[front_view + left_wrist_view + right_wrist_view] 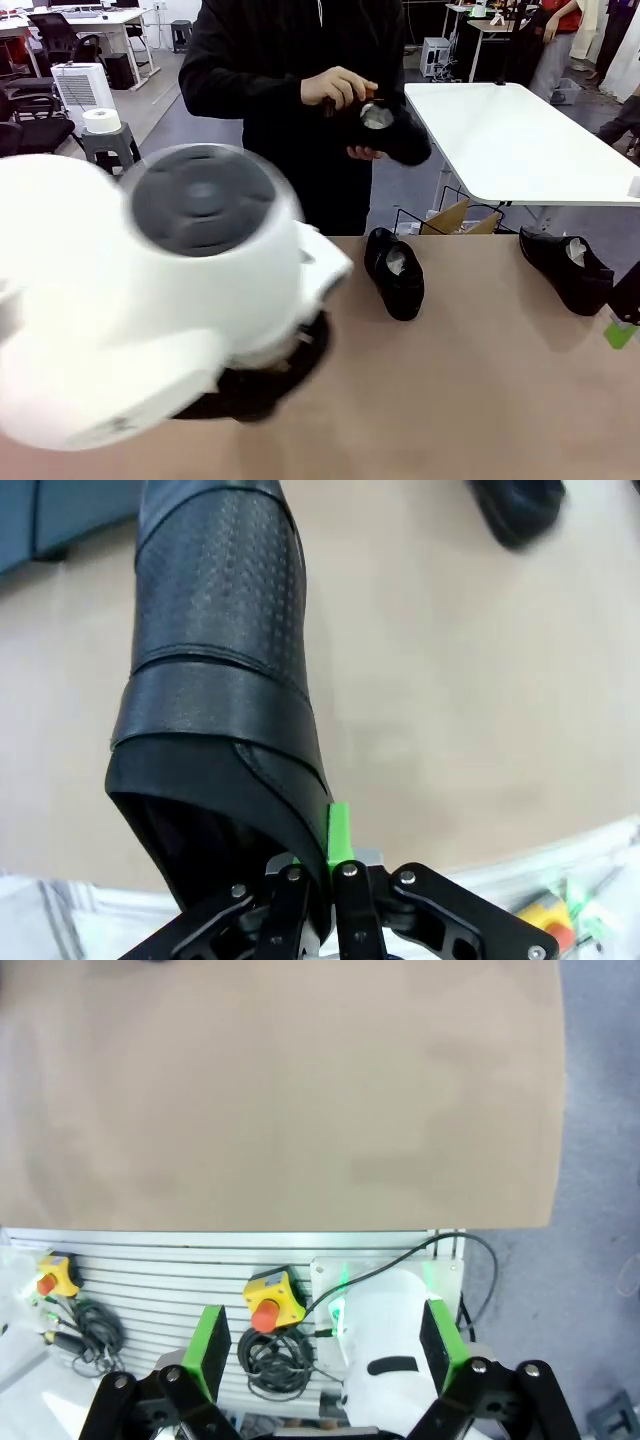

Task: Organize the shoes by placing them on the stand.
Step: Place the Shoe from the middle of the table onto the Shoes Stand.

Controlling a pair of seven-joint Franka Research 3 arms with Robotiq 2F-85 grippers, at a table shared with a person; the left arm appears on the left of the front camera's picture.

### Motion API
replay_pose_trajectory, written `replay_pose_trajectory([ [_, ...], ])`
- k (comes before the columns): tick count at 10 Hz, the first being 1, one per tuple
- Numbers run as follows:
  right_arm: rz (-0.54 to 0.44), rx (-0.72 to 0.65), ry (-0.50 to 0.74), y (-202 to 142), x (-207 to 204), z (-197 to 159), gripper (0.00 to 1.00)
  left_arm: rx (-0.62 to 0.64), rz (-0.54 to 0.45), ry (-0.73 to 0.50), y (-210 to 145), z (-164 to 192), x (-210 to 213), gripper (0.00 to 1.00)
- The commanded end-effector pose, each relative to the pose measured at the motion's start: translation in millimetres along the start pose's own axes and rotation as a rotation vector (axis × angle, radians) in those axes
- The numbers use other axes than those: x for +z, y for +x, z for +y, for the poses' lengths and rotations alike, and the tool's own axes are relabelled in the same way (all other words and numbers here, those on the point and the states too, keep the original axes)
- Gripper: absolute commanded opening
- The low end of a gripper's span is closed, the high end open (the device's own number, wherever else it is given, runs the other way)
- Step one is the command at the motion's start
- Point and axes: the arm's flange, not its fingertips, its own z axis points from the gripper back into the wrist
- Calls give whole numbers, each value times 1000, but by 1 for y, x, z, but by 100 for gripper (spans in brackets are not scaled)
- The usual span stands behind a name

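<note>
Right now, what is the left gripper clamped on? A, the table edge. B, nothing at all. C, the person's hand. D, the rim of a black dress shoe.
D: in the left wrist view the left gripper is shut with its green pad pressed against the leather rim at the opening of a black dress shoe.

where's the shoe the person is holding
Front view, top centre: that shoe is in the person's hands, beyond the table's far edge, behind the middle shoe.
</note>
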Motion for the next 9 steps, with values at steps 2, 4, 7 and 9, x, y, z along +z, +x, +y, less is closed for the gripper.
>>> replay_pose_trajectory([
  [2, 1, -10, 16, 0, 0, 2, 100, -93, -198, 95, 51, 67, -17, 0],
  [4, 1, -10, 16, 0, 0, 2, 100, 30, -232, -31, 49, 77, 4, 0],
  [7, 1, -10, 16, 0, 0, 2, 100, -37, -208, 71, 70, 78, -5, 0],
  [9, 1, -10, 16, 0, 0, 2, 100, -67, -278, 278, 113, 116, -12, 0],
])
